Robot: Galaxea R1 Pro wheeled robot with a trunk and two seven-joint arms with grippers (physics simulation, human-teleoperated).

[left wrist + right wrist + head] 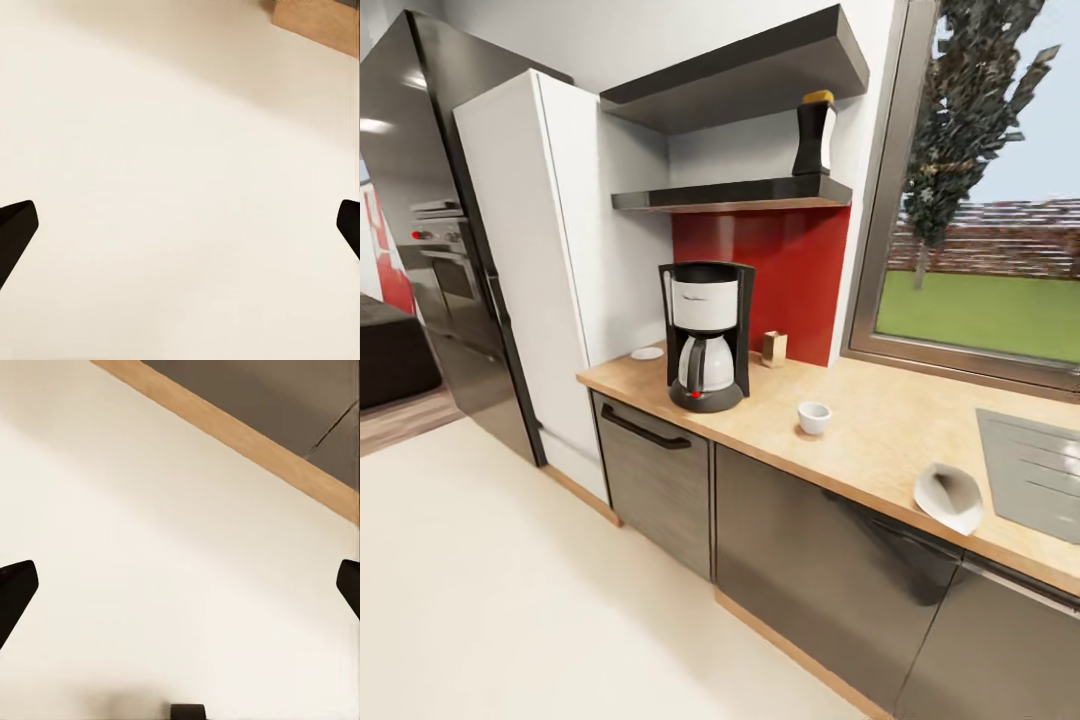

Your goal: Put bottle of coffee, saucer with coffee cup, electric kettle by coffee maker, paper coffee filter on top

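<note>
The bottle of coffee (815,135) is seen on the lower kitchen shelf (730,195), at one o'clock from the coffee maker (705,335). Glass, rigid, probably slippery; best gripped mid-body. Both jaws are spread wide, empty, over the floor (165,187).

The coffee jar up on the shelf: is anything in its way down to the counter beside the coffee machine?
Nothing visible blocks it. The bottle of coffee stands on the lower shelf; bare countertop lies right of the coffee maker, apart from a small box behind and a white cup in front.
</note>
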